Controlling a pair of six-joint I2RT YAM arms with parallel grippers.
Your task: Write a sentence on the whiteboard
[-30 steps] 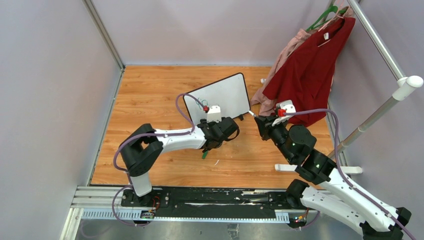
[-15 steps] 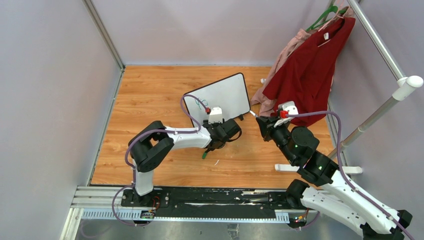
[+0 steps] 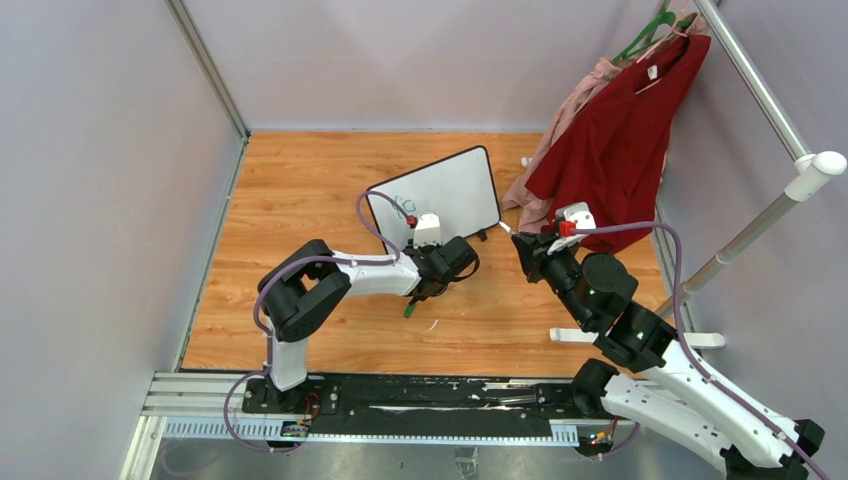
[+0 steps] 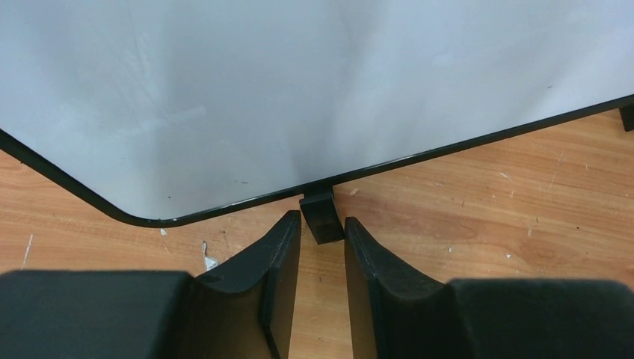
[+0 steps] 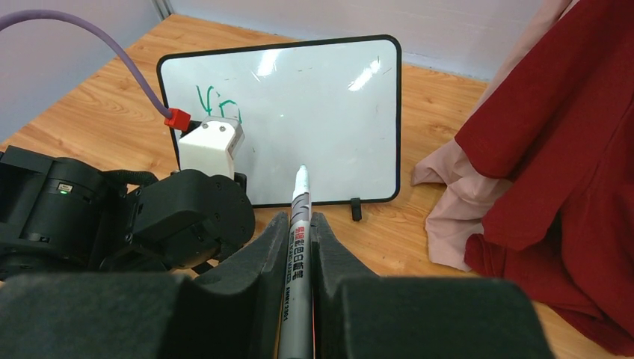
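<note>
One whiteboard (image 5: 314, 112), standing mid-surface: sentence (image 5: 217, 105) barely begun, few green strokes top left (nearly all lettering yet to write, I judge); right hand (image 5: 299, 221) clamped on marker (image 5: 300, 196) aimed boardward; left hand (image 4: 321, 221) slightly parted, empty, at its lower edge.

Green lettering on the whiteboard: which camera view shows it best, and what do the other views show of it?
The right wrist view: the green lettering faces the camera at the whiteboard's upper left. Top external shows only a faint small scribble; left wrist shows just the board's blank lower part.
</note>
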